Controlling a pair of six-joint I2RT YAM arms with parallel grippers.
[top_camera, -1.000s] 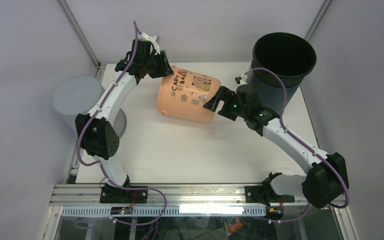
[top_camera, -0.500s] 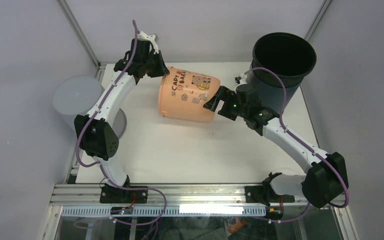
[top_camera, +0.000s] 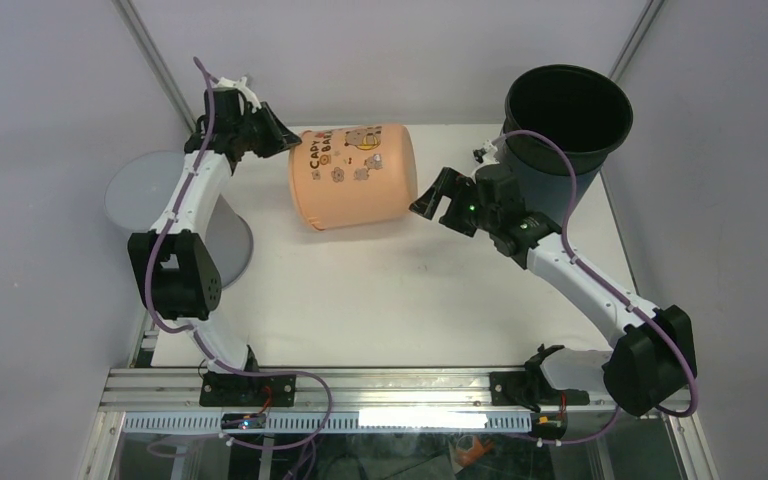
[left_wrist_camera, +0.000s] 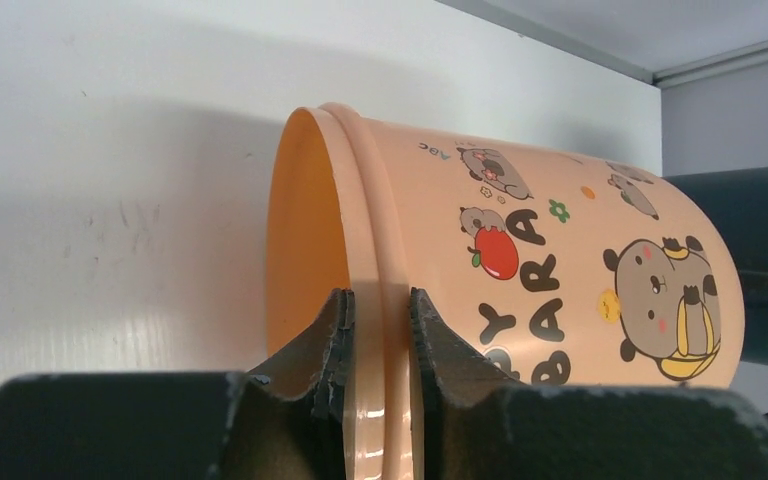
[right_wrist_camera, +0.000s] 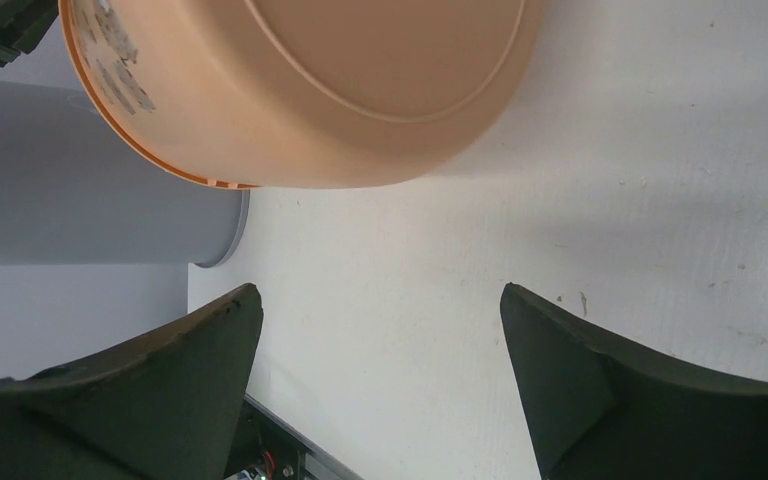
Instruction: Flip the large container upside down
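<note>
The large container is a peach-orange bucket (top_camera: 355, 180) with capybara pictures. It lies tilted on its side at the back middle of the white table (top_camera: 390, 290), mouth to the left and base to the right. My left gripper (top_camera: 285, 140) is shut on its rim; in the left wrist view the two fingers pinch the rim wall (left_wrist_camera: 380, 300) of the bucket (left_wrist_camera: 560, 260). My right gripper (top_camera: 428, 200) is open and empty just right of the base. The right wrist view shows the bucket's base (right_wrist_camera: 310, 80) above and beyond the spread gripper (right_wrist_camera: 380, 295).
A tall black bucket (top_camera: 567, 115) stands upright at the back right corner, close behind my right arm; it also shows in the left wrist view (left_wrist_camera: 760, 260). A grey cylinder (top_camera: 155, 190) stands on the table at its left edge, also in the right wrist view (right_wrist_camera: 80, 180).
My left gripper has swung left with the rim, pulling the bucket left and rolling it further over. The bucket's base has drawn away from my right gripper, which stays nearly in place.
</note>
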